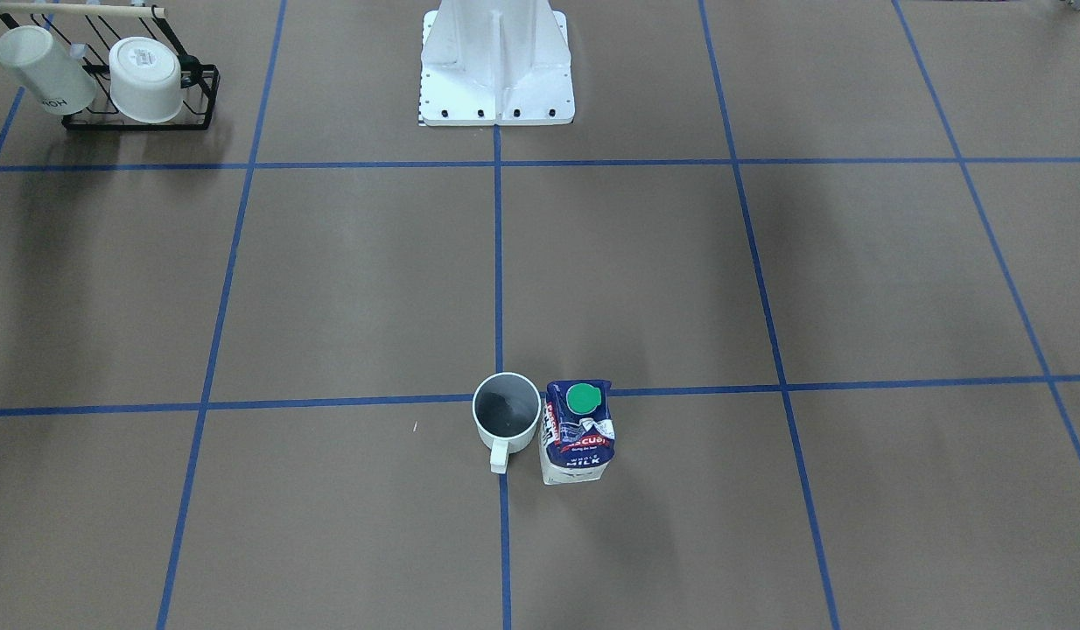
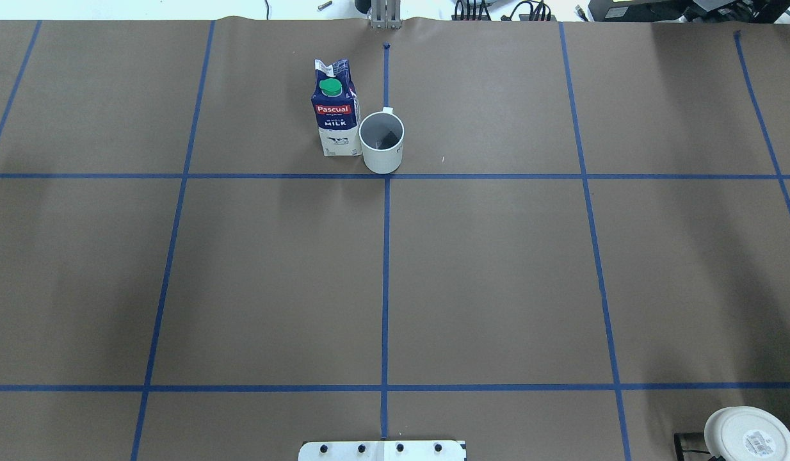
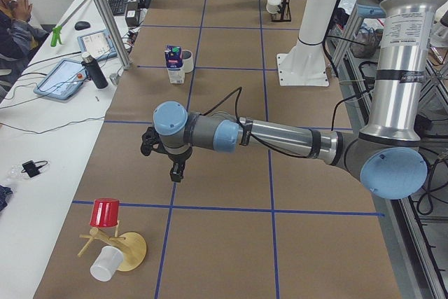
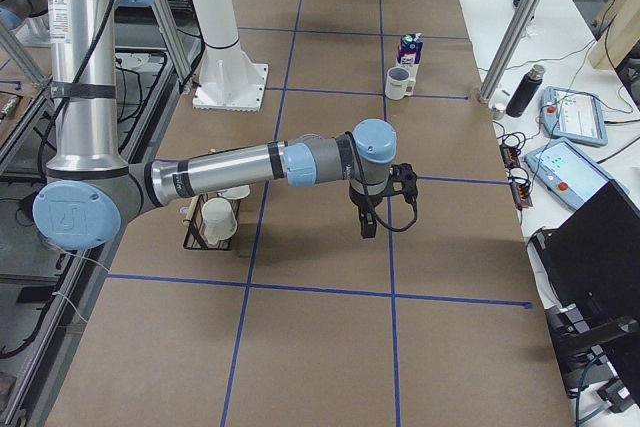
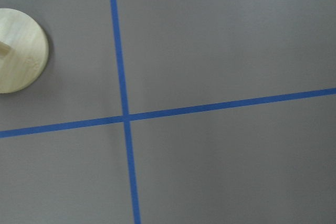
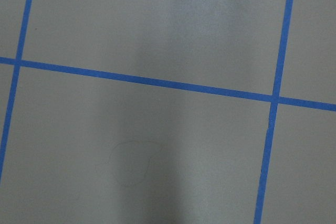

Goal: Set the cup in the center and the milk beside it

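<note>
The cup (image 1: 506, 411), a small white mug with a dark inside, stands upright on the center tape crossing (image 2: 386, 176), its handle turned away from the robot. The milk (image 1: 578, 429), a navy and white carton with a green cap, stands upright right beside it, on the robot's left; both also show in the overhead view, cup (image 2: 381, 141) and milk (image 2: 335, 109). My left gripper (image 3: 176, 170) shows only in the exterior left view, far from both, and my right gripper (image 4: 366, 223) in the exterior right view and at the top edge of the left one. I cannot tell whether either is open or shut.
A black wire rack (image 1: 142, 118) with two other white mugs stands near the robot's right side. A wooden mug tree (image 3: 122, 250) with a red cup (image 3: 105, 213) and a white cup is at the left end. The white robot base (image 1: 496, 79) is at the table's back edge.
</note>
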Controlling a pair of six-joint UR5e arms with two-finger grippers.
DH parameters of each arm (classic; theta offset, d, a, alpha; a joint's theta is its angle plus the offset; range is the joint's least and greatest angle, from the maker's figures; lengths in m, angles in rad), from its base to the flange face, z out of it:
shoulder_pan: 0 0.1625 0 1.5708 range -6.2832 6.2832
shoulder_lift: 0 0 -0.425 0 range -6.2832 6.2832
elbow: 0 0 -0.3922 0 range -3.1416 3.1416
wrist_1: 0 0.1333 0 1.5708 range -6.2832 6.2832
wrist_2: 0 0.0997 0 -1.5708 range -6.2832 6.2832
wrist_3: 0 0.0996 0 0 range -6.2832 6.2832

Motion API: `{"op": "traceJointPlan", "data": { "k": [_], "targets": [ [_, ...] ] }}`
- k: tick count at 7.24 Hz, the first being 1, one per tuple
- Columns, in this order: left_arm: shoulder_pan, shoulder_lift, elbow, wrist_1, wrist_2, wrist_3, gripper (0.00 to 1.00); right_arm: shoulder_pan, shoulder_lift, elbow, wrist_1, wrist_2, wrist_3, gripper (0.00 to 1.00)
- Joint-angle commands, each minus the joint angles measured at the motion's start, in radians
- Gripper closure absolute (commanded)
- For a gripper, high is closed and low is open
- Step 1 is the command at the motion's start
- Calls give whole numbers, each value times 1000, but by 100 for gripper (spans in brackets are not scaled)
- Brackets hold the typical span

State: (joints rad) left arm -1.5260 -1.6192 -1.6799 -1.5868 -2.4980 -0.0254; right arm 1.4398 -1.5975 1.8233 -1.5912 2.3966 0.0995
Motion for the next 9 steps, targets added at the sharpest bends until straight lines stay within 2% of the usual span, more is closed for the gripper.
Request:
{"op": "traceJointPlan", "data": {
  "k": [1, 4, 6, 9],
  "targets": [
    [1, 80, -35, -33, -2, 8, 2, -1, -1, 25, 0, 1, 3, 0],
    [1, 127, -67, -71, -1, 7, 2, -1, -15, 51, -3, 55, -7, 0],
    [0, 127, -84, -73, -2, 5, 2, 1, -27, 85, -4, 41, -7, 0],
    [-2, 157, -113, -78, -2, 7, 2, -1, -35, 87, -7, 41, -7, 0]
  ]
}}
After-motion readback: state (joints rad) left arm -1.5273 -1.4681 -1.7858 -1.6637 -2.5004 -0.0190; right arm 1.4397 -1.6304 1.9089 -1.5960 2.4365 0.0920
